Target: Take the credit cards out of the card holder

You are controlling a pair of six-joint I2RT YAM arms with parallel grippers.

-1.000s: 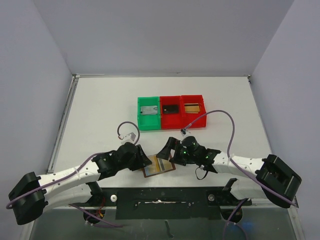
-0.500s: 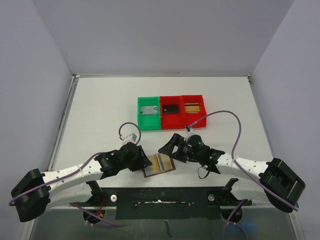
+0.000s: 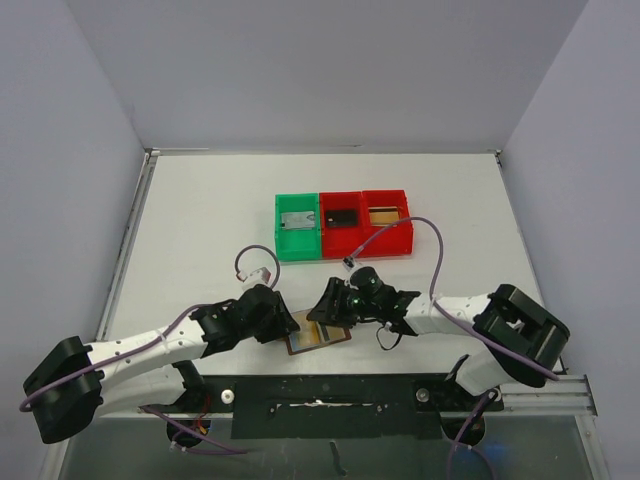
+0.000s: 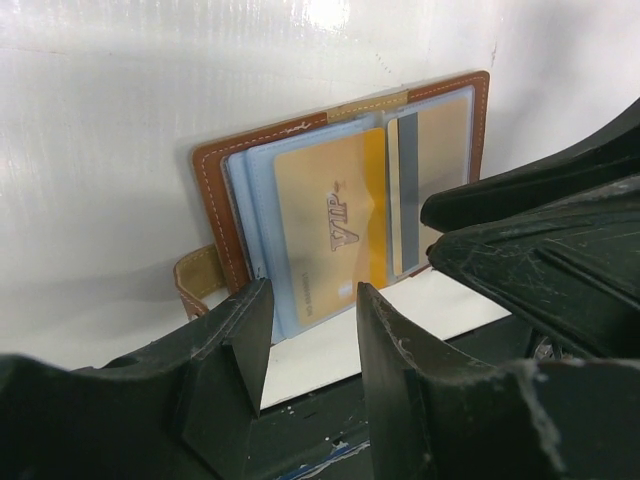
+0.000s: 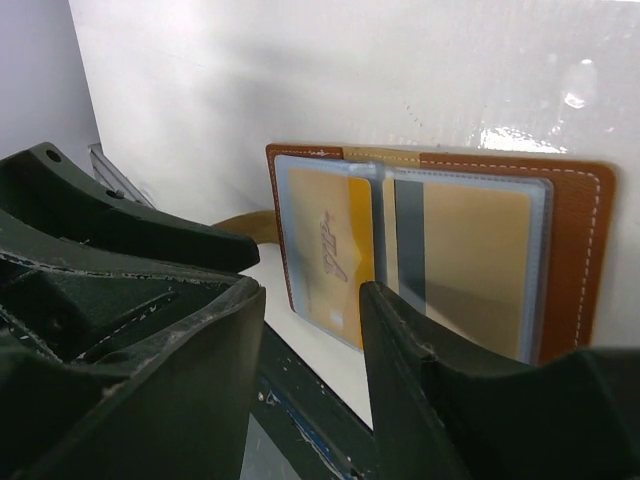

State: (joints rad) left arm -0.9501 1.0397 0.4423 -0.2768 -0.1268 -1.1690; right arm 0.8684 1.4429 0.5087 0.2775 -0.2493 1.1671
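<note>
Two pincers sat low at the bench's (image 3: 200,220) near edge. Left pincer (image 4: 310,320) stood narrowly parted at the card holder's (image 3: 318,334) left edge, clamping nothing. Holder lay open, gold credit cards (image 4: 335,225) in its pockets. Right pincer (image 5: 312,310) stood narrowly parted just beside it.

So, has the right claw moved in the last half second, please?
Yes: the right claw shifted left, away from the red bins, toward the card holder.

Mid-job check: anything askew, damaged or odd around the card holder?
Nothing damaged or spilled. The card holder lies open but skewed to the near edge of the table, its clear sleeves fanned unevenly on one side. The gold card sits in its pocket.
</note>
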